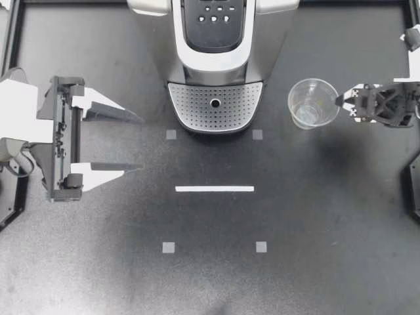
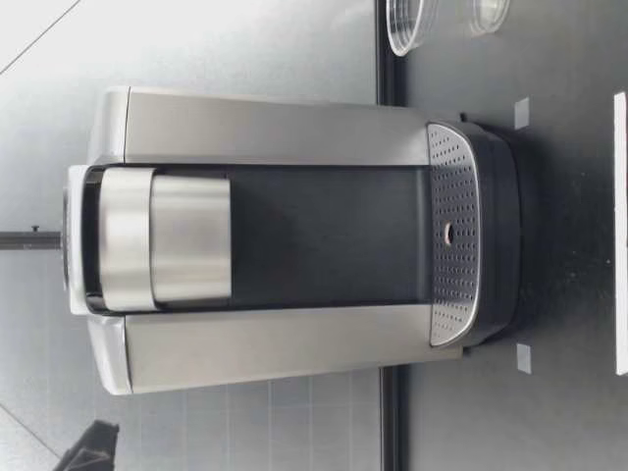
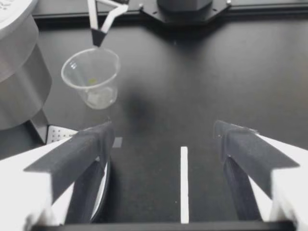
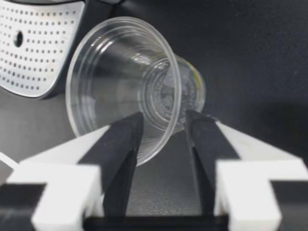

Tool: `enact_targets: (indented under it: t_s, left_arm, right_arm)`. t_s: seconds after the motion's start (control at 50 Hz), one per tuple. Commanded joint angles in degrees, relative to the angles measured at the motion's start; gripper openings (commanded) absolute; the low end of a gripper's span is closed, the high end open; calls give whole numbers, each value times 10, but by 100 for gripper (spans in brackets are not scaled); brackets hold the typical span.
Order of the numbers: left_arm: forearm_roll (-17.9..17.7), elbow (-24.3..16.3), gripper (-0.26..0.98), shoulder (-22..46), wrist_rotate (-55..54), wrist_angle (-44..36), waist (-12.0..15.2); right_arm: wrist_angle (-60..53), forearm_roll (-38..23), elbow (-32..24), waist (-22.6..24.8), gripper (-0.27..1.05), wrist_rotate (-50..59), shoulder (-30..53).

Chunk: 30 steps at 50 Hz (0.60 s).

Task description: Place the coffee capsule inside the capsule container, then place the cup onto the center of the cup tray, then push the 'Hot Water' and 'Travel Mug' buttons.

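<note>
The clear plastic cup (image 1: 314, 103) stands upright, mouth up, on the black surface (image 1: 328, 230), just right of the perforated silver cup tray (image 1: 215, 105), with open room nearer. My right gripper (image 1: 340, 102) meets its right rim, but I cannot tell whether it is grasping. My left gripper (image 1: 139, 143) is released, well apart at left.

Robot lab bench, black table (image 1: 328, 216), white tape markers (image 1: 214, 189), coffee machine (image 1: 213, 39)

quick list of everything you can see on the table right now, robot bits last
coffee machine: 1, silver and black, far middle of the table
cup tray: 1, silver with holes, at the machine's base
cup: 1, clear plastic, on the table right of the machine
tape strip: 1, white, in front of the tray
tape squares: 4, grey, around the strip
table: 1, black
left gripper: 1, black and white, open, left of the machine
right gripper: 1, black and white, at the cup's rim
</note>
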Motion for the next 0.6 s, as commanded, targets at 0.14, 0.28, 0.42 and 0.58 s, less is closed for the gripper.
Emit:
enact_targets:
  t_s: [0.14,0.28,0.42,0.58]
  left_arm:
    - [0,-7,76,-4,2,-4,3]
    - [0,-7,77,-3,2,-4,3]
    - [1,-7,77,-4,2,-4,3]
    - [1,-6,76,-4,3,-4,3]
  right_arm:
    - [-4,-2,-17,-4,47,-1,20]
    - [-4,-2,-20,-4,47,-1,30]
    - [-4,-2,-22,-4,47,-1,35]
    - [-3,-1,-23,-4,43,-1,39]
